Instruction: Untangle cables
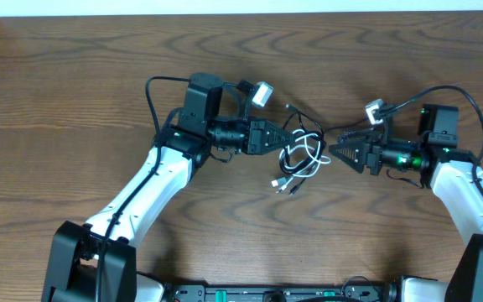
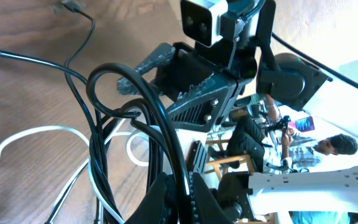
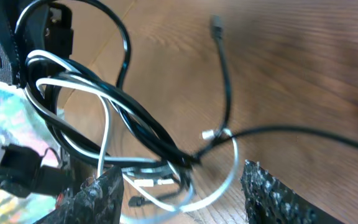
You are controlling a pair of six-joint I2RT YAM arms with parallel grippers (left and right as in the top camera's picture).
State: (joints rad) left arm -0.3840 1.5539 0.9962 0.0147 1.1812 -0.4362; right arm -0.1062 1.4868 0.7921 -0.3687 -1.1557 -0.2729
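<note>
The black cable and the white cable hang tangled in a small bundle above mid-table between the two arms. My left gripper is at the bundle's left edge. In the left wrist view it is shut on a loop of the black cable, while the white cable trails over the wood to the left. My right gripper faces the bundle from the right. In its own view it stands open, with a white cable loop and black cable strands between its fingers, ungripped.
Loose plug ends stick out at the front of the bundle. A thin black strand with a plug runs away over the brown wooden table. The arms' own thicker black wires arch above each wrist.
</note>
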